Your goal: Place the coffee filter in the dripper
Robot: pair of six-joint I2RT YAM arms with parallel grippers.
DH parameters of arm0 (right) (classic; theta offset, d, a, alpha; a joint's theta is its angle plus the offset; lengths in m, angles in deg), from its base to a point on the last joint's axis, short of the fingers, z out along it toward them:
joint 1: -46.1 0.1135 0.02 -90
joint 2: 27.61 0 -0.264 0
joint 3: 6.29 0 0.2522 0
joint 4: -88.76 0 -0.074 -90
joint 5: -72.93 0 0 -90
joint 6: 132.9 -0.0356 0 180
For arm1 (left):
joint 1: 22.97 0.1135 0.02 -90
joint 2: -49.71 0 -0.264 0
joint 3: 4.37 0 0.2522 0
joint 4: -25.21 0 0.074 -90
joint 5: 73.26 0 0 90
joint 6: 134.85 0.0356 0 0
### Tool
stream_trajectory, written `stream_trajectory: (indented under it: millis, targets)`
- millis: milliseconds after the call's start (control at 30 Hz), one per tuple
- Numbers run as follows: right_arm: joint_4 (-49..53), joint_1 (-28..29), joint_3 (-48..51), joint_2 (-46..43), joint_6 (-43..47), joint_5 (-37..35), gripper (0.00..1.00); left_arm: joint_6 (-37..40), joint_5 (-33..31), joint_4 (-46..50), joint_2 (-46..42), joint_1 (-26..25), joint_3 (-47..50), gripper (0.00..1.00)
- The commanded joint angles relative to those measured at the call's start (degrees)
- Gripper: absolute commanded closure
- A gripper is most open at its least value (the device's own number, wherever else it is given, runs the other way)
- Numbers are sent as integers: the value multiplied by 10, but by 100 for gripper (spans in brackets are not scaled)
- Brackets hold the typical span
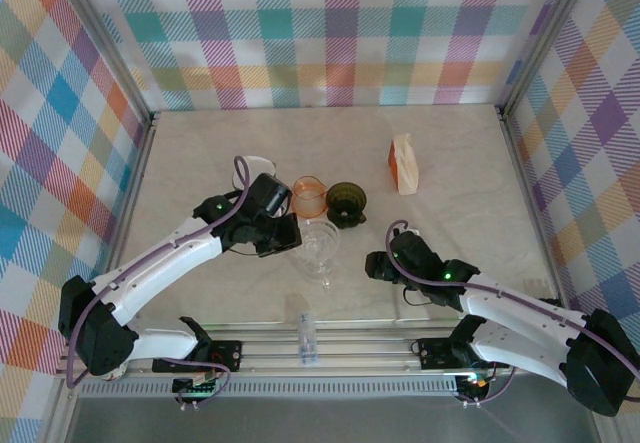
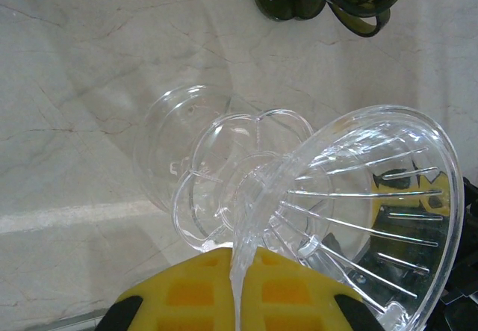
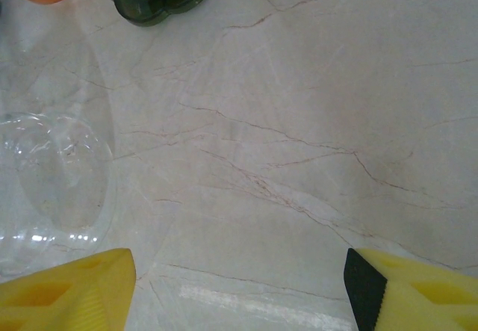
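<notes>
The left gripper (image 2: 237,290) is closed tight on a thin part of the clear dripper (image 2: 366,211). The dripper is upright, and its ribbed cone opens upward. In the top view it is near the middle of the table (image 1: 470,213), closer to the near edge. The right gripper (image 3: 239,290) has its fingers wide apart with nothing between them, over bare table beside the clear dripper. The pack of coffee filters (image 1: 403,163) stands well apart, toward the far right corner. An orange dripper (image 1: 310,196) and a dark green dripper (image 1: 346,201) stand side by side just behind the clear one.
</notes>
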Motion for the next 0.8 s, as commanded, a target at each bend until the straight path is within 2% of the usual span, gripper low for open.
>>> stream_trajectory:
  millis: [0,167,200,367,567,667,767]
  targets:
    - [13,1,3,-9,-3,-10,24,4,0,8,1,7,-5,100]
    - [8,1,5,-4,-6,-6,23,9,-11,25,4,6,-9,100]
    - [7,1,4,-3,-6,-6,23,10,-10,25,4,6,-9,96]
    - [9,2,0,0,-6,-4,20,8,-9,22,-3,6,-12,69]
    - [16,1,-6,1,-11,-6,18,7,-3,19,-11,6,-33,40]
    - [22,1,-15,1,-12,-11,17,17,-16,17,-29,6,-49,26]
    - [27,1,-30,4,2,-20,17,26,-57,8,-57,6,-51,10]
